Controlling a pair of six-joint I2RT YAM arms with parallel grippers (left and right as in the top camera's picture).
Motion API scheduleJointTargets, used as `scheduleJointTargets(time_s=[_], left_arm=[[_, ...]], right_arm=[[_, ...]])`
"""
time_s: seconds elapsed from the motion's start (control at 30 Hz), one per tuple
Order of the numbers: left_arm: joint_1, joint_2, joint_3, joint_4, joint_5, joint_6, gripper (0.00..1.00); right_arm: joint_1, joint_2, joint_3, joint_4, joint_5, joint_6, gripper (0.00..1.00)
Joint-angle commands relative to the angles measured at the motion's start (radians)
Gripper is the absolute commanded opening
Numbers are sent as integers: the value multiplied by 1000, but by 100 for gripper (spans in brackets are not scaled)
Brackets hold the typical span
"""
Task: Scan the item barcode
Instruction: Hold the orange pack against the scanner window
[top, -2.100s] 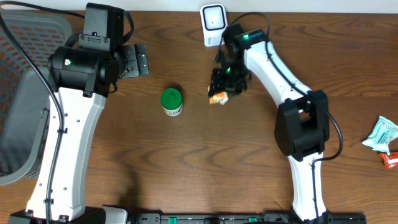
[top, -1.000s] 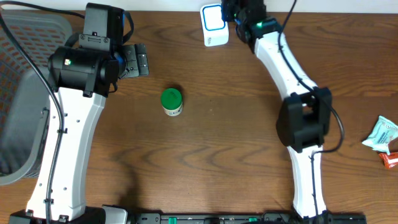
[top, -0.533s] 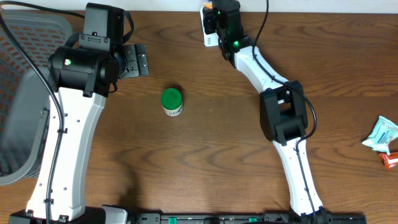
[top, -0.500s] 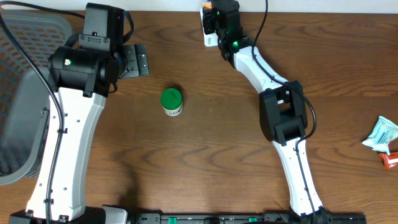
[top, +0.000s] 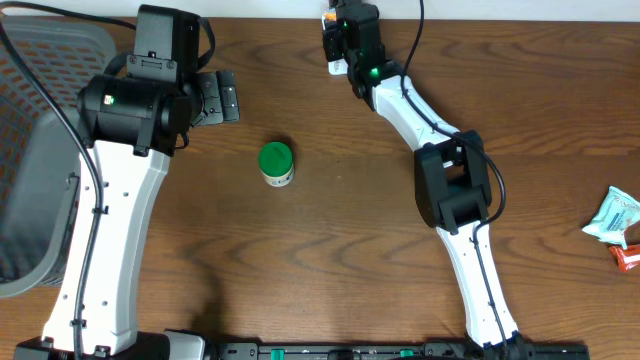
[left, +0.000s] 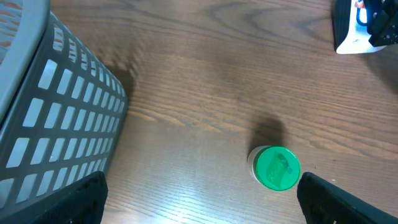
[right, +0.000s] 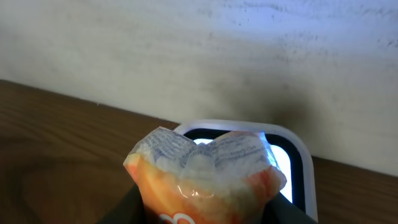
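While the right gripper (top: 346, 28) is clamped on the orange snack packet (right: 205, 171), with the lit scanner (right: 303, 155) just beyond its fingertips, the pickup and presenting look done, and only a confirmed barcode read seems left.

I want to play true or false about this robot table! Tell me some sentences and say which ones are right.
1. The right end effector holds an orange and white packet up to the scanner. True.
2. The green-lidded jar is inside the basket. False: it stands on the table, apart from the basket.
3. The left end effector grips the jar. False: it is open and empty, away from the jar.
4. A grey basket sits beside the left arm. True.
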Motion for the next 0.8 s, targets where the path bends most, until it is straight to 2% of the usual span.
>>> scheduleJointTargets(time_s=[0.0,0.33,0.6,0.77], left_arm=[[5,3,3,-3,-16,3,98],[5,3,3,-3,-16,3,98],[5,3,3,-3,-16,2,98],[5,3,3,-3,-16,3,98]], right_arm=[[-6,17,-5,-139,32,-8,26],[-11,-158,-5,-578,34,11,29],[-27,-324,-5,-1060,79,11,28],[-69,-338,-5,-1376,216,64,22]])
